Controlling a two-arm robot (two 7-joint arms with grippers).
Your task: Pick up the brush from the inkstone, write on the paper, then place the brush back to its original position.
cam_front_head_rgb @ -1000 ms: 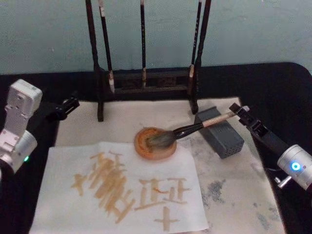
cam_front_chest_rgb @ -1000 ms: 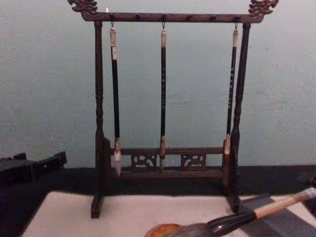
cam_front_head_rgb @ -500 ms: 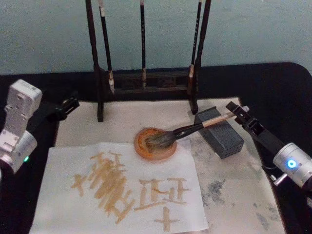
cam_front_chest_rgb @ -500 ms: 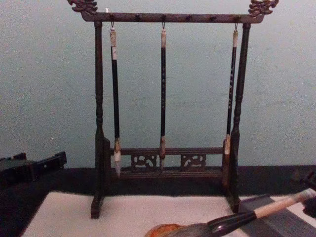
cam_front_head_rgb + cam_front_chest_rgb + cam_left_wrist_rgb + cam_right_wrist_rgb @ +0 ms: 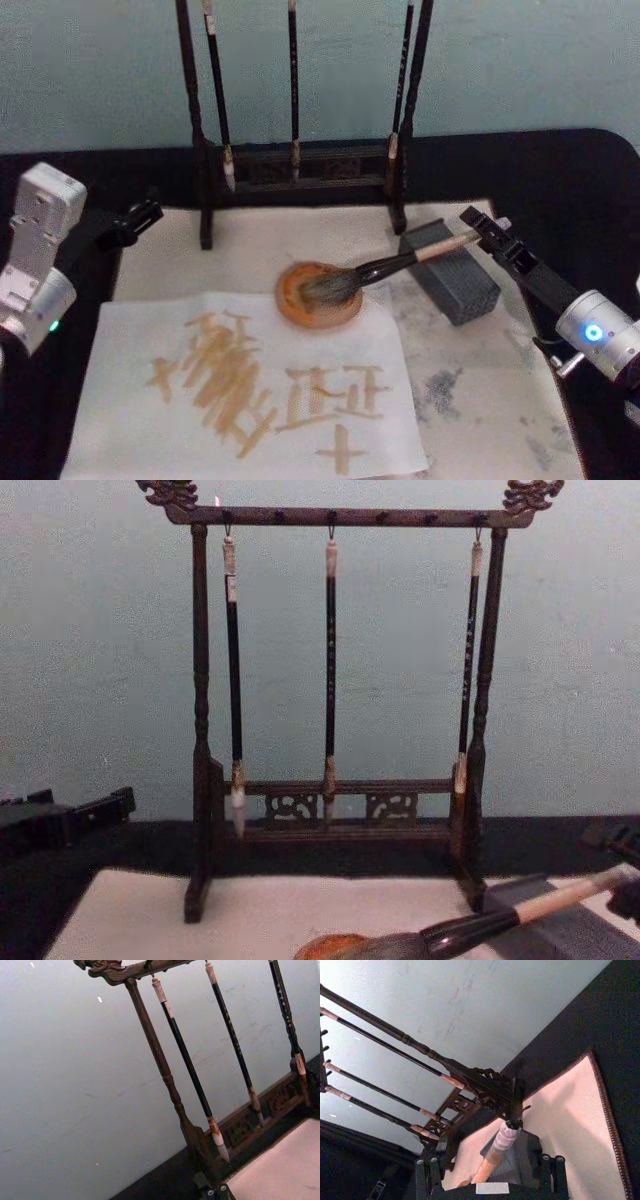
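Nearest me, the paper [image 5: 130, 400] lies flat on the pale mat [image 5: 490, 400], its ochre strokes just as they were a second ago. Just past its far edge sits the round brown inkstone [image 5: 292, 300]. The brush [image 5: 385, 267] rests its bushy head in it, as before.

The brush's long axis slants from there. The bristles point toward me and to my left, and the beige handle runs away to my right, rising over the dark grey block [image 5: 462, 288]. Seen from the chest, the handle's end sits a touch lower than it did a second ago.

My right gripper [image 5: 484, 230] is at that end. Its fingers are spread wide, with a gap on each side of the handle, so they hold nothing. That arm has shifted a little to my left since the earlier frame.

My left gripper [image 5: 148, 212] hangs by the mat's far left corner, unmoved. It is wide open.

Farthest off stands the wooden rack [image 5: 205, 205], with three thin brushes [image 5: 293, 90] hanging from it.
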